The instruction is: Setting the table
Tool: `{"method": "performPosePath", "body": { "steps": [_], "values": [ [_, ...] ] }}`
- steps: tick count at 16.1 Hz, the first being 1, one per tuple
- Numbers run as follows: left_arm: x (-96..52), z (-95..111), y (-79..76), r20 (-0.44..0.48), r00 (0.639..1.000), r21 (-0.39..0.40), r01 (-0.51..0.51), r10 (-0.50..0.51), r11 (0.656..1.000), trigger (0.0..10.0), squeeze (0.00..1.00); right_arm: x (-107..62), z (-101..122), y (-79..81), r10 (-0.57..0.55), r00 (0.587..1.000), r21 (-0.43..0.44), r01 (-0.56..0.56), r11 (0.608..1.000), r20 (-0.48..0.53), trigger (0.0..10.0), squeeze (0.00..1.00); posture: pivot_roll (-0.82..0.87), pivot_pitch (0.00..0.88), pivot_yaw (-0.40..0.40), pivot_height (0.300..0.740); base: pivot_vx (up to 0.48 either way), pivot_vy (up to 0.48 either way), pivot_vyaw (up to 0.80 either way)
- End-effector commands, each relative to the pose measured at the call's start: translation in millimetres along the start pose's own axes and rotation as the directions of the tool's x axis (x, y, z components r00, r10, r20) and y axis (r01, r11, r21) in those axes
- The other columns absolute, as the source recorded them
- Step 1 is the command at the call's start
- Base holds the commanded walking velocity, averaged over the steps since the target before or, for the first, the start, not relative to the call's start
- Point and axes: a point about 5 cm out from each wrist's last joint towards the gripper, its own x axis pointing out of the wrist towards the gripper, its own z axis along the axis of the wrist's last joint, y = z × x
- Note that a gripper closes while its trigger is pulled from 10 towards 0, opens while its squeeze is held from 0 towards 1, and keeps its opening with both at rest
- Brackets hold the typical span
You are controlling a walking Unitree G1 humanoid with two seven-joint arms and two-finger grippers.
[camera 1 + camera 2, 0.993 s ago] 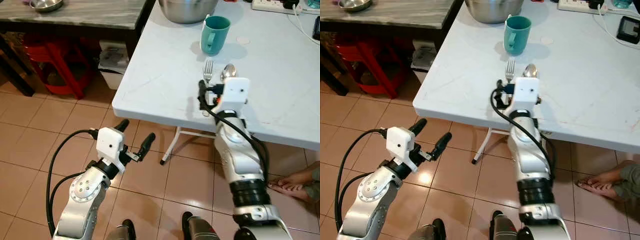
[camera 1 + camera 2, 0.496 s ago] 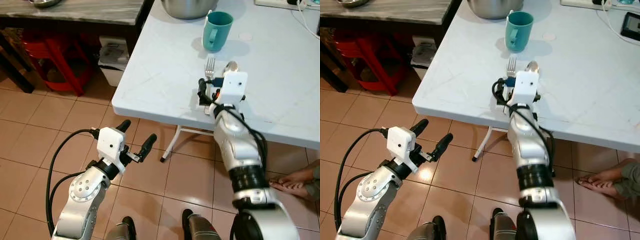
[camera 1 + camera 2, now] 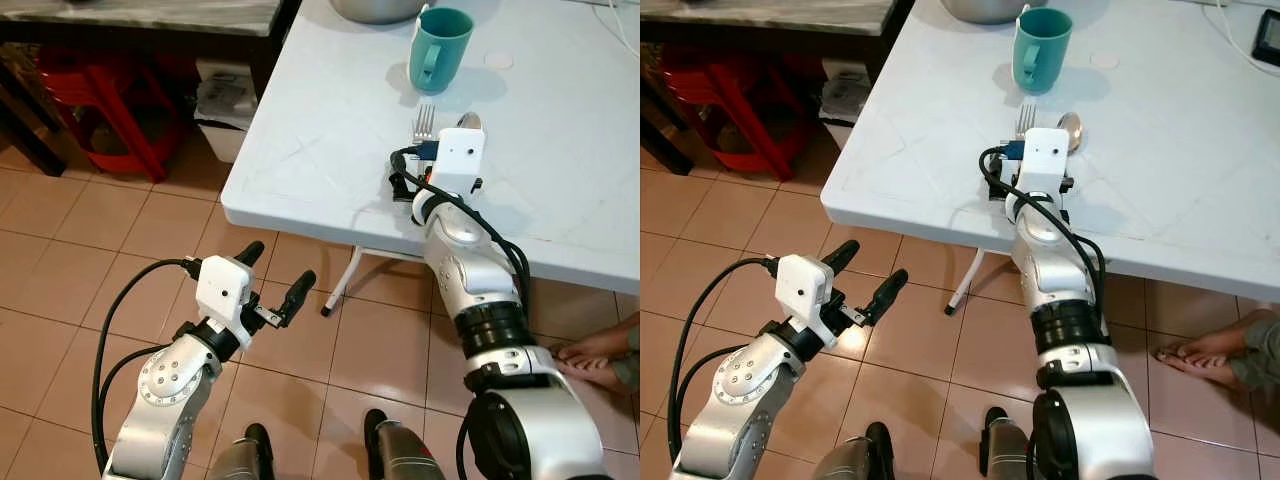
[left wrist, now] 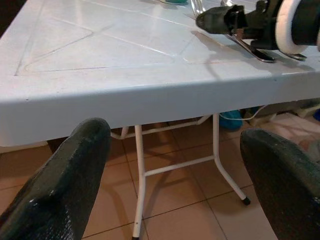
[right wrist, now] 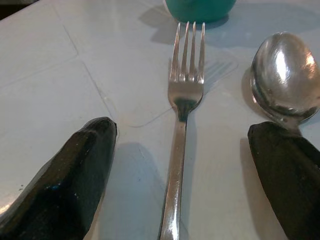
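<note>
Silver fork [image 5: 185, 90] and spoon [image 5: 285, 75] lie side by side on the white bench [image 3: 330, 110], handles cut off under the right end effector [image 5: 182, 165], whose released fingers straddle the fork below a teal mug [image 3: 438, 48]; left end effector [image 3: 272, 280] hangs released over floor tiles

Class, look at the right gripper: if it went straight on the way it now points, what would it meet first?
Most likely the teal mug. The open right gripper straddles the fork, spoon beside it, and the mug stands beyond the tines, though depth is unclear.
</note>
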Motion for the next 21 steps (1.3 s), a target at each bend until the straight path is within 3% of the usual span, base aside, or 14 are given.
{"method": "performPosePath", "body": {
  "steps": [1,2,3,4,5,6,21],
  "values": [
    [-3.8,-2.0,-1.1,-0.017,1.000,-0.005,0.009,-0.010,1.000,10.0,0.00,2.6,0.5,3.1,0.014,1.000,0.005,-0.014,1.000,-0.016,10.0,0.00,-0.06,0.333,0.051,0.740,0.000,0.000,0.00],
    [-3.7,-2.1,-1.1,-0.018,1.000,-0.005,0.010,-0.010,1.000,10.0,0.00,3.3,0.4,3.4,0.017,1.000,0.003,-0.017,1.000,-0.021,10.0,0.00,-0.06,0.333,0.051,0.740,0.000,0.000,0.00],
    [-3.8,-1.9,-1.3,-0.017,1.000,-0.008,0.012,-0.012,1.000,10.0,0.00,4.8,-1.3,4.8,0.022,0.999,-0.001,-0.022,1.000,-0.040,4.7,0.00,-0.06,0.335,0.052,0.740,0.000,0.000,0.00],
    [-3.5,-1.0,-1.8,-0.009,1.000,-0.014,0.017,-0.017,1.000,10.0,0.00,5.3,-1.4,5.0,0.024,0.999,0.000,-0.024,1.000,-0.041,2.7,0.00,-0.06,0.335,0.052,0.740,0.000,0.000,0.00],
    [-3.1,2.1,-2.9,0.011,1.000,-0.026,0.028,-0.028,0.999,10.0,0.00,5.7,-1.5,5.2,0.026,0.999,0.003,-0.026,1.000,-0.044,1.9,0.00,-0.06,0.335,0.052,0.740,0.000,0.000,0.00],
    [-1.9,8.3,-4.7,0.041,0.998,-0.036,0.049,-0.047,0.998,10.0,0.00,6.3,-1.8,5.4,0.029,0.998,0.004,-0.029,1.000,-0.047,0.0,0.00,-0.06,0.335,0.052,0.740,0.000,0.000,0.00],
    [1.8,11.3,-7.4,0.054,0.997,-0.051,0.062,-0.059,0.997,10.0,0.00,8.1,-11.0,7.0,0.062,0.993,0.020,-0.060,0.998,-0.097,0.0,0.00,-0.06,0.337,0.048,0.740,0.000,0.000,0.00]
  ]
}}
